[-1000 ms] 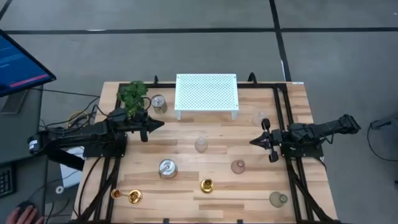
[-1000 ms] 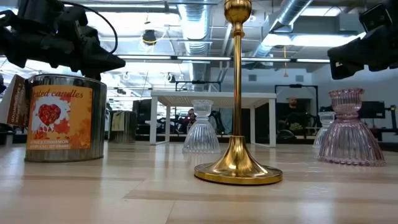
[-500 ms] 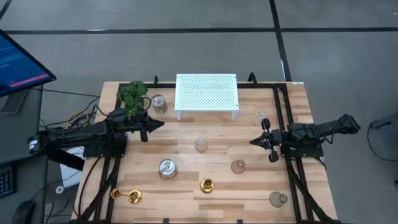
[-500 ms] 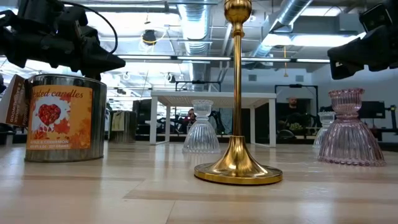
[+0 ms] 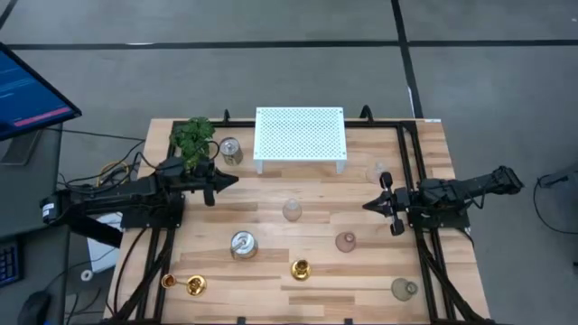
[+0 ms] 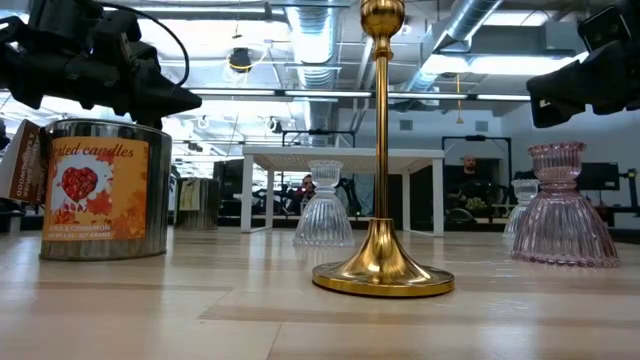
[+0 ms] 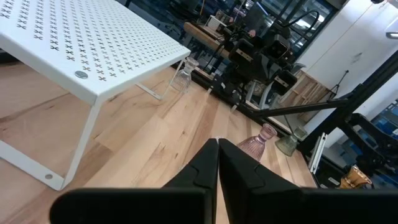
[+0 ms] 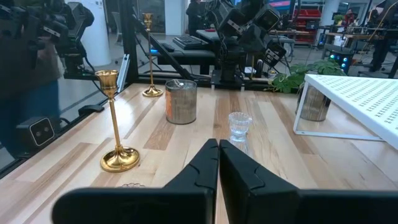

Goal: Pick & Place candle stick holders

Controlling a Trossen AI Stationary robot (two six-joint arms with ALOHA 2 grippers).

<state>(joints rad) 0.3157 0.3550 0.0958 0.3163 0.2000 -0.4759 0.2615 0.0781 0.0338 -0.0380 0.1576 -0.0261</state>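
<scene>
Both grippers (jaws closed) well apart from tall candle stick holder

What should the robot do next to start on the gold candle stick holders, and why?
Probably swing the right gripper toward the tall candle stick holder and open it. Both grippers hover shut and empty above the table; the left gripper waits farther from the holder.

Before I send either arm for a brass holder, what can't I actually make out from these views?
- Tall gold candlestick: its top is cut off by the low view's upper edge.
- Olive glass vase near the right corner: too small in the high view to tell whether upright or tipped.
</scene>
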